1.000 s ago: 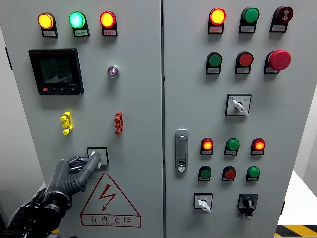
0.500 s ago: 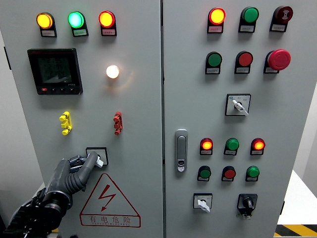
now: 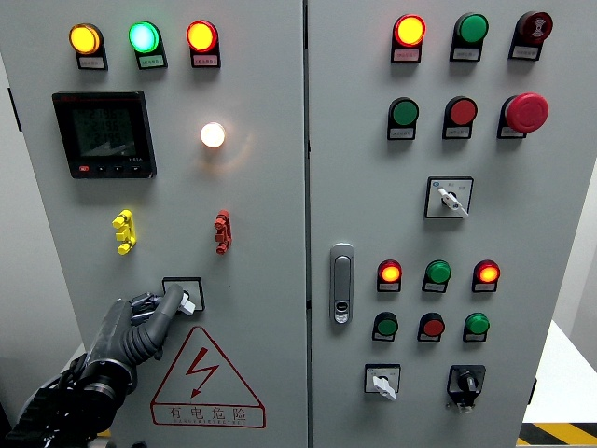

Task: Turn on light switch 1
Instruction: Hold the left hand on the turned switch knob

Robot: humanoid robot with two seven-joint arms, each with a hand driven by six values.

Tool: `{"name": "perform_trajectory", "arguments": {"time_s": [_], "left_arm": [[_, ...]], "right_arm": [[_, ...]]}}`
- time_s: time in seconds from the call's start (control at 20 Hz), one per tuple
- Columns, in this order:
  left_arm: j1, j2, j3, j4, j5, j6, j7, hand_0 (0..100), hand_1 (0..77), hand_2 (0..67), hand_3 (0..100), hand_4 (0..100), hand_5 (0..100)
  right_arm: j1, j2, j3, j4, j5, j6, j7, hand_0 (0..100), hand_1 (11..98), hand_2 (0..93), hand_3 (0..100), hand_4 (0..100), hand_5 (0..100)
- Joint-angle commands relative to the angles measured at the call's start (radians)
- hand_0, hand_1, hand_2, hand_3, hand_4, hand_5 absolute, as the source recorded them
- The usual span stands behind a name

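Head view: the rotary switch [image 3: 184, 295], low on the left cabinet door, is pushed by the left hand [image 3: 154, 313], a finger against its knob. Above, the lamp [image 3: 213, 134] glows. A careless release could flick the knob back.

The left robot hand [image 3: 149, 322] covers the left part of the selector switch [image 3: 184, 293], so its knob shows only partly. The left arm [image 3: 65, 401] is cut off by the bottom left corner. The small labels [image 3: 149, 63] under the indicator lamps are too small to read, as are the readings on the dark meter display [image 3: 103, 133]. The striped floor marking [image 3: 560, 434] at the bottom right is cut by the edge. The cabinet [image 3: 270, 373] runs past every picture edge.
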Motion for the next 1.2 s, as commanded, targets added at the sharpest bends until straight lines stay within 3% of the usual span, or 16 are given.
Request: {"name": "perform_trajectory", "arguments": {"time_s": [0.0, 0.05, 0.1, 0.55, 1.15], "left_arm": [[0.0, -0.001, 0.0, -0.001, -0.001, 0.0, -0.002, 60, 38.5, 57.2, 100, 100, 100], [0.0, -0.003, 0.0, -0.001, -0.001, 0.0, -0.002, 42, 41.8, 57.2, 100, 100, 100], [0.0, -0.003, 0.0, -0.001, -0.003, 0.0, -0.002, 0, 46.2, 57.0, 100, 100, 100], [0.009, -0.004, 0.003, -0.001, -0.004, -0.005, -0.002, 0, 50.7, 52.8, 100, 100, 100], [0.034, -0.007, 0.002, -0.01, -0.012, -0.008, -0.009, 0, 42.9, 46.7, 100, 100, 100]], "right_arm": [[0.0, -0.001, 0.0, 0.0, 0.0, 0.0, 0.0, 0, 19.7, 0.0, 20, 19, 11], [0.0, -0.001, 0.0, 0.0, 0.0, -0.001, 0.0, 0, 19.7, 0.0, 20, 19, 11], [0.0, 0.0005, -0.002, 0.0, 0.0, -0.001, 0.0, 0, 19.7, 0.0, 20, 19, 11], [0.0, 0.0005, 0.0, 0.0, 0.0, 0.0, 0.0, 0, 19.7, 0.0, 20, 19, 11], [0.0, 0.0005, 0.0, 0.0, 0.0, 0.0, 0.0, 0, 19.7, 0.0, 20, 19, 11]]}}
